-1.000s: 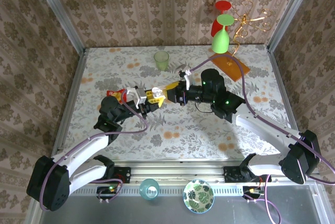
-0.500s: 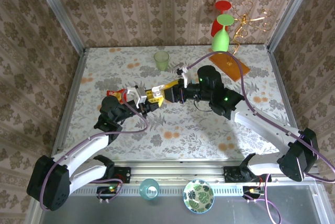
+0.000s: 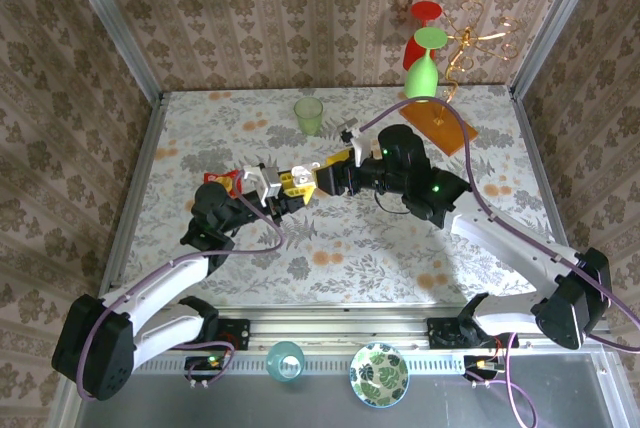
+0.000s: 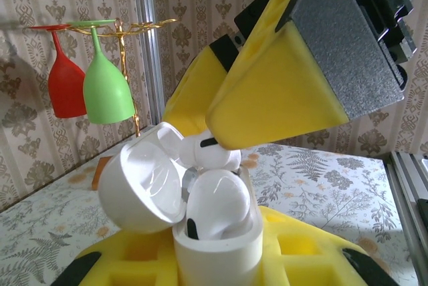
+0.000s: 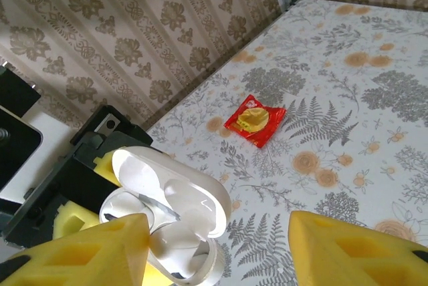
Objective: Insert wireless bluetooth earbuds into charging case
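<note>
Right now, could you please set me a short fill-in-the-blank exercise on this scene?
The left gripper is shut on the ___.
The packet lying on the table is ___.
The right gripper is not shut but ___.
The cup is ___.
Missing words: case; red; open; green.

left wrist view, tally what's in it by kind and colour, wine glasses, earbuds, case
red wine glass: 1
green wine glass: 1
earbuds: 2
charging case: 1
total: 5
</note>
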